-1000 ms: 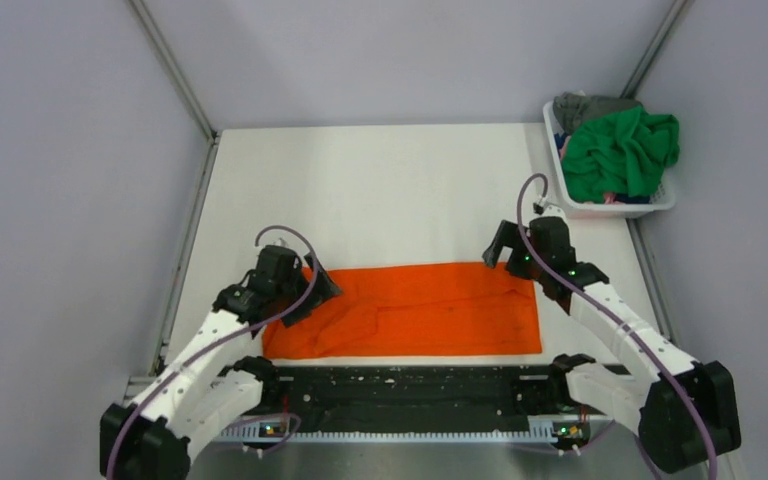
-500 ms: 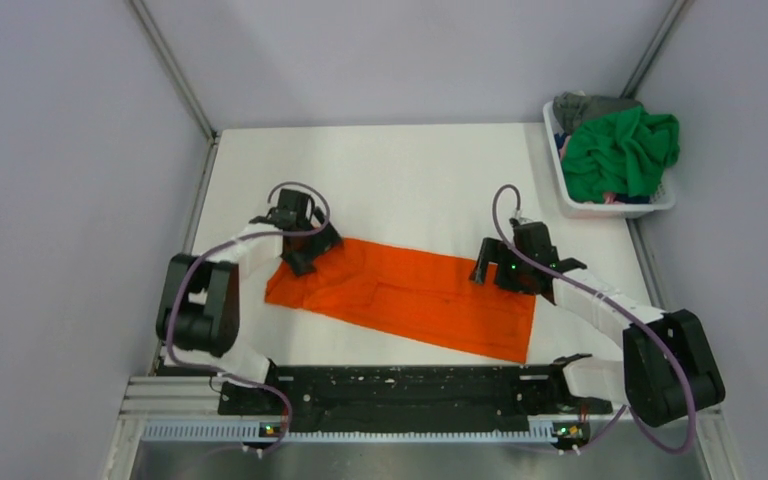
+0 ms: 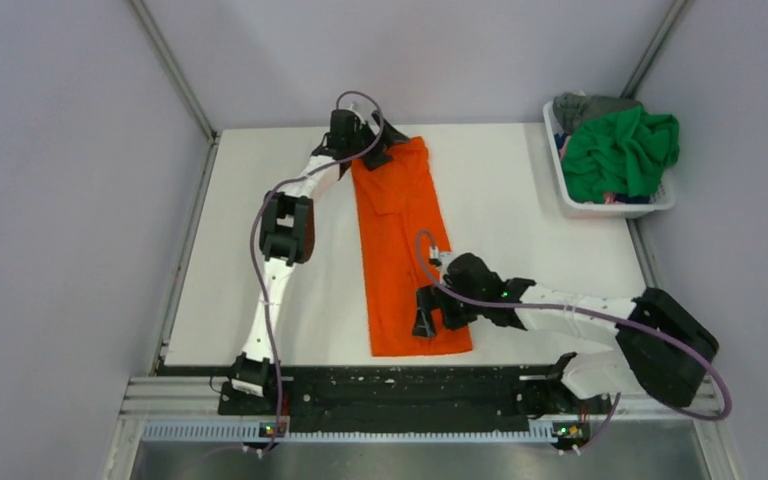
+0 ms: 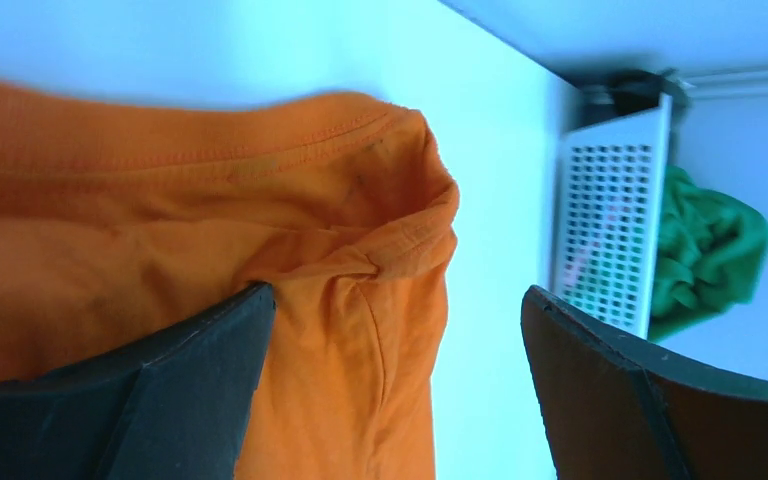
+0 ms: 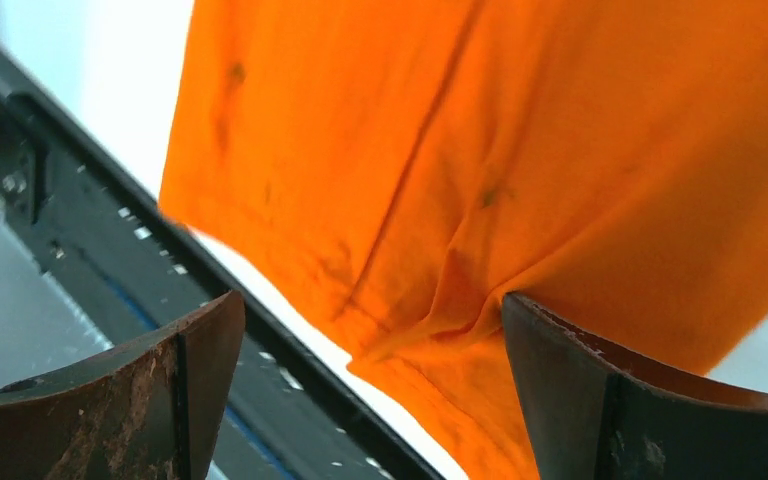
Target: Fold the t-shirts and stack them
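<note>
On the table, far edge to near: orange t-shirt (image 3: 400,250), folded in a long strip. Left gripper (image 3: 385,150) at far end, jaws spread; right gripper (image 3: 425,312) at near hem, likewise spread (cloth puckered beside one finger).

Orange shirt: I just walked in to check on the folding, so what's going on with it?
The orange t-shirt lies on the table as a narrow strip running from the far side to the near edge. The left gripper is open over its far end, the right gripper open over its near hem. A green t-shirt and a grey t-shirt sit heaped in the white basket.
</note>
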Available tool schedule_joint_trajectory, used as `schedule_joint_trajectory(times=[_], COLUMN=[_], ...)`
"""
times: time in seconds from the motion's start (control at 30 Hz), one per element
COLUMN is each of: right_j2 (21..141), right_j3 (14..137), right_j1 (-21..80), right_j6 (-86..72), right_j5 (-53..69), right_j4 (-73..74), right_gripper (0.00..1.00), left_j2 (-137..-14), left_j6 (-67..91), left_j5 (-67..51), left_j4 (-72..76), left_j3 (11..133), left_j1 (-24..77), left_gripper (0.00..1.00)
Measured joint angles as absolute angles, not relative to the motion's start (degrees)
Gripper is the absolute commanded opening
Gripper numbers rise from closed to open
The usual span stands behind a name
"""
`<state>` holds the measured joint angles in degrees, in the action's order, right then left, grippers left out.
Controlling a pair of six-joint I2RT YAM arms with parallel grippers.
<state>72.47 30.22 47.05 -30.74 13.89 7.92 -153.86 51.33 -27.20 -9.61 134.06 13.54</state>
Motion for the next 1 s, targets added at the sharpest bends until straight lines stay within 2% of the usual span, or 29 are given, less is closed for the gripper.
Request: schedule_joint_trajectory(times=[0.13,0.3,0.47,0.57,0.77,1.0], right_j2=[80.25,87.24,85.52,79.22,61.82,52.71], right_j3=[35.79,43.22,45.45,44.86,38.35,26.89], right_j1=[52.82,55.51,55.70,55.72,55.70,55.70], right_j6=[-30.44,-28.49,-26.55,-26.35,-29.45,-36.77], right_j5=[15.97,16.16,12.60,10.20,6.63,6.83], right_j4=[5.80,7.20,10.41,11.03,10.31,13.30], right_gripper=[0.98,0.98,0.99,0.99,0.99,0.93], left_j2=[-158.08,-159.85,-159.63,-157.34,-139.31,-101.32], left_j6=[57.34,59.94,60.07,59.05,55.46,47.05], left_j5=[-29.32,-27.57,-27.35,-27.42,-27.22,-18.81], left_j4=[3.46,8.88,8.78,7.20,3.44,-6.81], left_j3=[134.87,135.72,135.70,133.88,117.30,90.06], left_j1=[16.45,18.52,18.17,17.74,17.23,17.32], left_gripper=[0.99,0.99,0.99,0.99,0.99,0.99])
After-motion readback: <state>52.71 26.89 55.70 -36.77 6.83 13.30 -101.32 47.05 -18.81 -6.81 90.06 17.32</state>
